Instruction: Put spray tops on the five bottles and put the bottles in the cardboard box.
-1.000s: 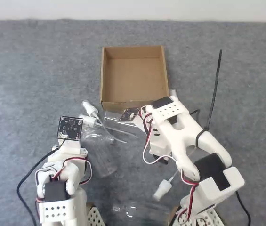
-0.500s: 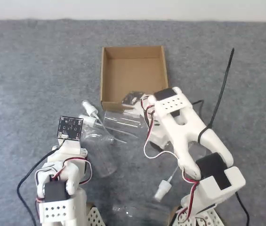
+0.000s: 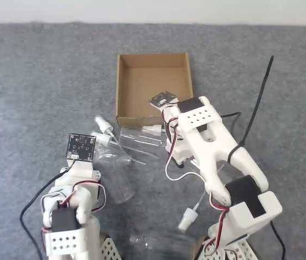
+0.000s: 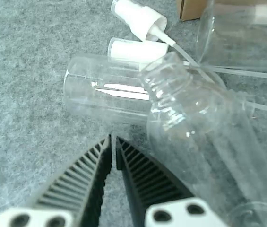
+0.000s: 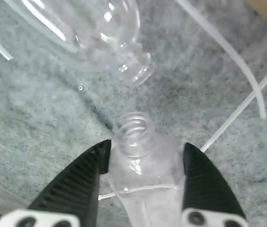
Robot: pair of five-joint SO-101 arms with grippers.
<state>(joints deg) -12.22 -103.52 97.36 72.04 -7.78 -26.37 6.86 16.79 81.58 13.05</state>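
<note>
In the right wrist view my right gripper is partly open around a clear bottle, one finger beside each shoulder; its threaded neck is bare. A second uncapped bottle lies just beyond, with thin white dip tubes across the carpet. My left gripper is shut and holds nothing, close to a lying bottle and an uncapped bottle. Two white spray tops lie left of the cardboard box. A third spray top lies by the right arm.
Grey carpet covers the table. The box stands open and holds nothing, at the back centre. Another clear bottle lies at the front between the two arm bases. A black cable tie sticks up from the right arm.
The right arm's wrist has swung up and toward the box's front wall. The left arm and the loose bottles and tops have stayed put.
</note>
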